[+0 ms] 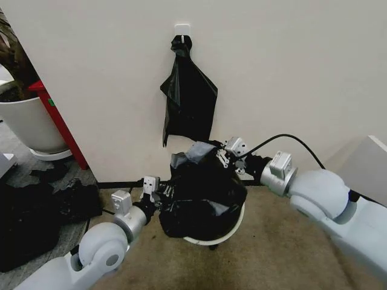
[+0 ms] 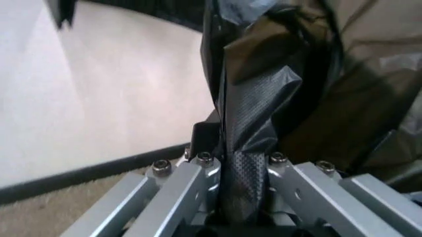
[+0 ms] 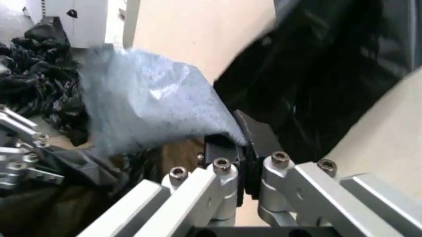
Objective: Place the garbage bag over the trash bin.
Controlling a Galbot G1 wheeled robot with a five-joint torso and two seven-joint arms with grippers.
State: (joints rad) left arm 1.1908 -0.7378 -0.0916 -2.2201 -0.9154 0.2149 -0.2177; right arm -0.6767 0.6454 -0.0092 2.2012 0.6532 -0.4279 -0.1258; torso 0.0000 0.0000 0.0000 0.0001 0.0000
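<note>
I have the garbage bag [image 1: 202,196] draped over the trash bin [image 1: 233,231] on the floor by the wall. My left tool [image 1: 158,192] is clamped on a fold of its left edge, my right tool [image 1: 228,158] pinching the far edge. Spreading step, I judge; next, draw both edges down past the rim
</note>
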